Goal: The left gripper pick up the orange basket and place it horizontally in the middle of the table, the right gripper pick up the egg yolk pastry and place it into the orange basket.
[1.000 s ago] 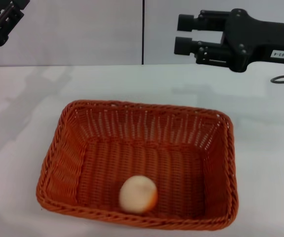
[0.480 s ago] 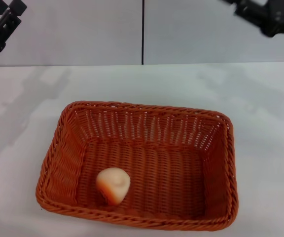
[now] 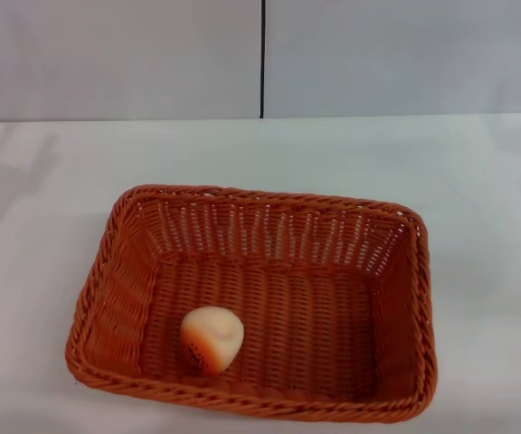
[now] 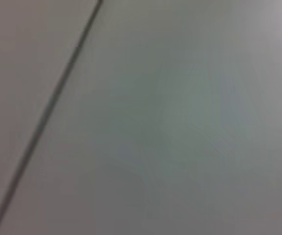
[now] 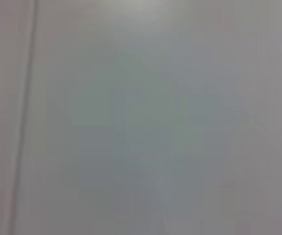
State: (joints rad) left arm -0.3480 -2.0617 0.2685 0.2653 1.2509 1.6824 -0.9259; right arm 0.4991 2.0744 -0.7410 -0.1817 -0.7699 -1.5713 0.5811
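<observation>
egg yolk pastry [image 3: 212,339] inside orange basket [image 3: 403,307] — white table [image 3: 487,190]

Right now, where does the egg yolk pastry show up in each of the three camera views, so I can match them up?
Head view: the egg yolk pastry lies inside the orange basket, on its floor near the front left corner.
Left wrist view: not in it; only a plain grey wall crossed by a dark seam.
Right wrist view: not in it; plain wall again.
Shared landmark: the wall seam, which also appears in the head view.

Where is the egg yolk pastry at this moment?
In the head view, the egg yolk pastry lies inside the orange basket, on its floor near the front-left corner, on the robot's left.
</observation>
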